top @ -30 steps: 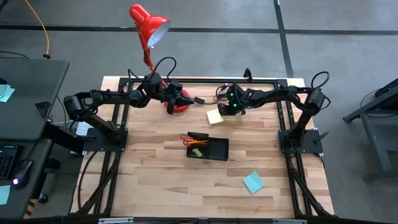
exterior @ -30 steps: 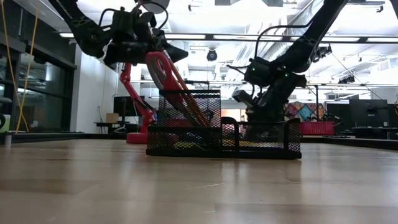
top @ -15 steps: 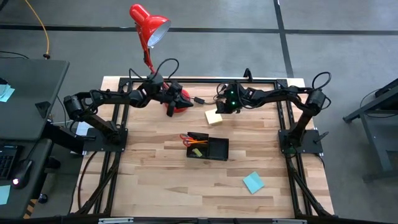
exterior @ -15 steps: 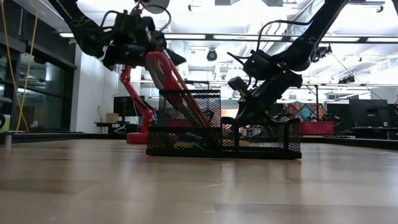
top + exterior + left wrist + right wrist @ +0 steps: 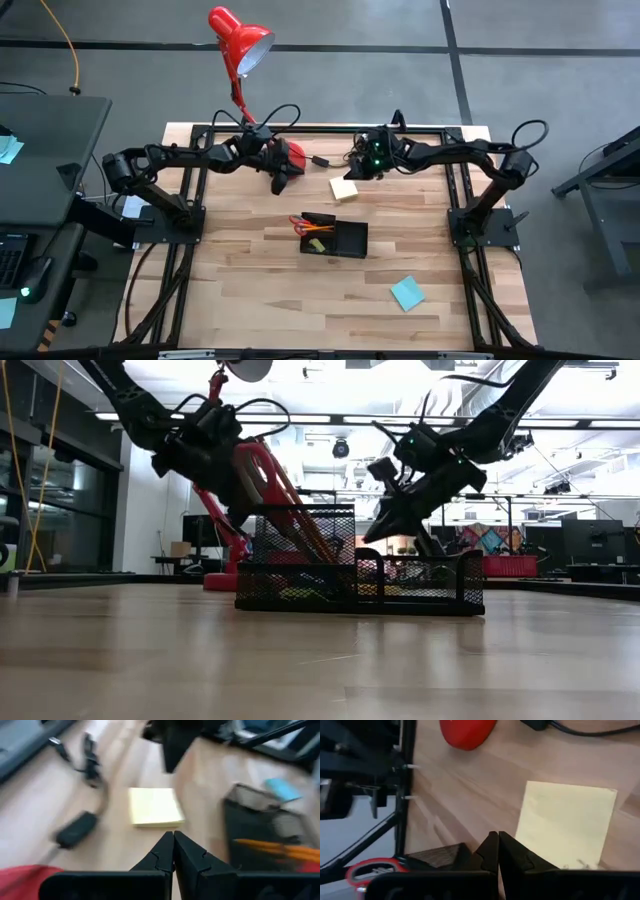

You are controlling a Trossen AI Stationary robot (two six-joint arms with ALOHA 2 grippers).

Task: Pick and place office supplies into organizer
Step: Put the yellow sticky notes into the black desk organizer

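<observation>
The black mesh organizer [image 5: 335, 238] stands mid-table with red-handled scissors [image 5: 298, 220] and orange pencils [image 5: 318, 232] leaning in it. A pale yellow sticky-note pad [image 5: 345, 188] lies flat on the wood behind it, and a teal pad [image 5: 407, 292] lies near the front right. My left gripper [image 5: 281, 181] is shut and empty beside the red lamp's base, slanting down above the table left of the yellow pad [image 5: 155, 807]. My right gripper [image 5: 353, 172], shut and empty, hovers over the far edge of the yellow pad [image 5: 565, 825].
The red desk lamp [image 5: 240, 40] stands on its base [image 5: 291, 155] at the far edge, close beside my left gripper. A black cable with a plug [image 5: 77, 827] lies on the wood near the lamp. Bare wood lies in front of the organizer.
My left gripper has sunk and tipped its fingers down toward the table beside the lamp base, rolling as it went. My right gripper has risen from beside the yellow pad and swung slightly toward the far edge. Both stayed shut; the pads and organizer have kept still.
</observation>
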